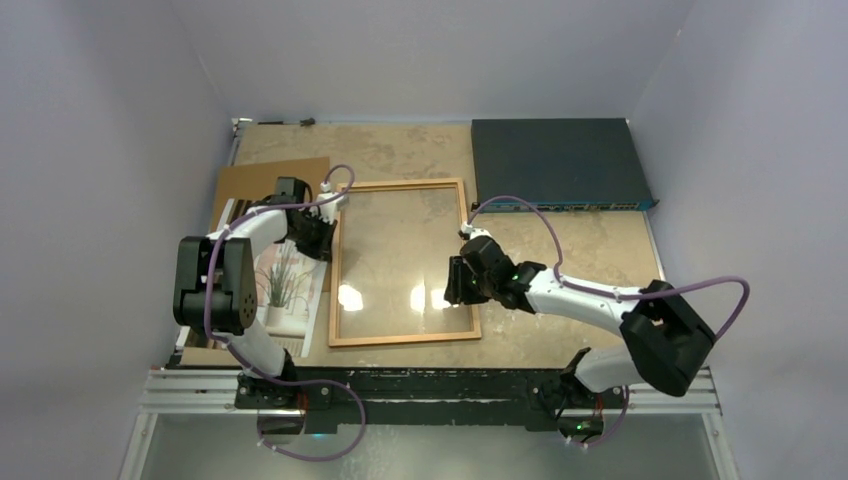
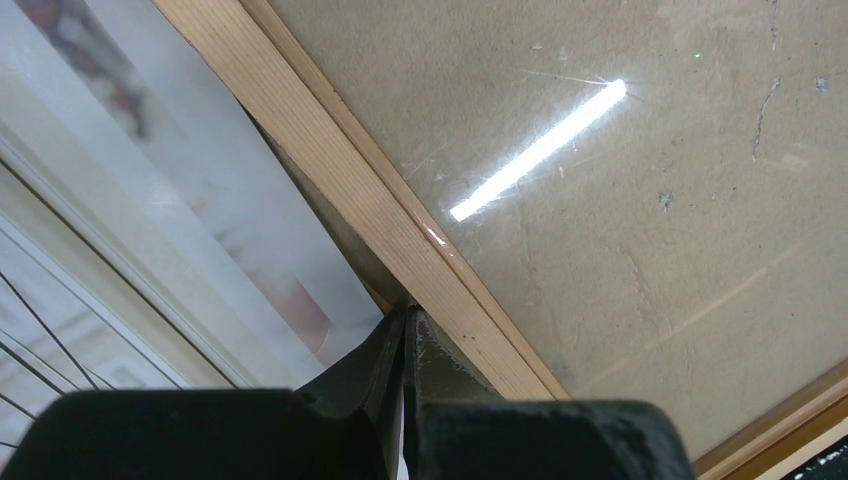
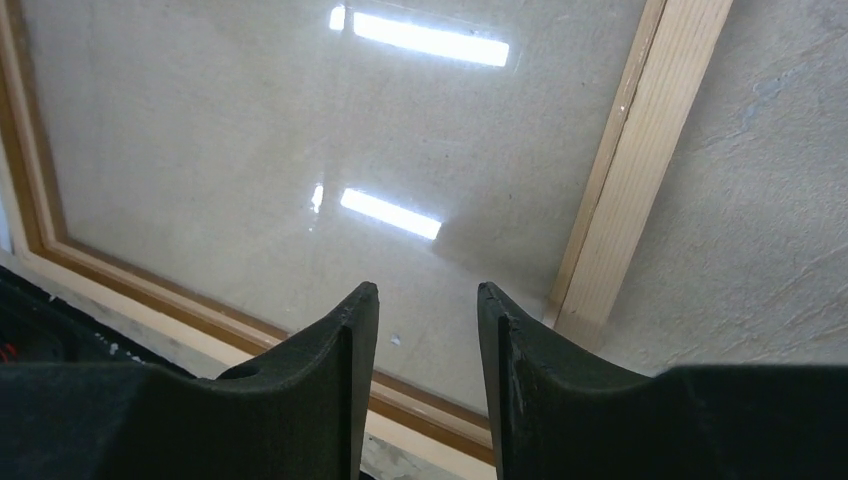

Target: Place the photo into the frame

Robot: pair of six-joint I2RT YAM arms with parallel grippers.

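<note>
Currently the frame (image 1: 404, 187), a thin orange-brown wooden rectangle with a clear glass pane, lies flat in the middle of the mottled beige worktop (image 1: 600, 250), and ceiling lights glare off the glass near its near rail. The photo (image 1: 283, 283) lies picture side up to the left of the frame, outside it, with the spindly dark plant showing; the left arm hides much of its far part. In the left wrist view its right edge runs just beside the frame's left rail, and whether the two touch cannot be told. A plain brown backing board (image 1: 262, 180) lies at the far left, reaching out from beneath the photo's area. The left tool (image 2: 405, 335) is closed, tips pressed together with nothing visible between them, low at the outer edge of the frame's left rail toward its far end. The right tool (image 3: 425, 310) hangs over the glass just inside the frame's right rail, near the near right corner; its two dark fingers (image 3: 350, 340) stand apart and hold nothing. A dark blue flat box (image 1: 558, 162) sits at the far right of the worktop, apart from the frame.
</note>
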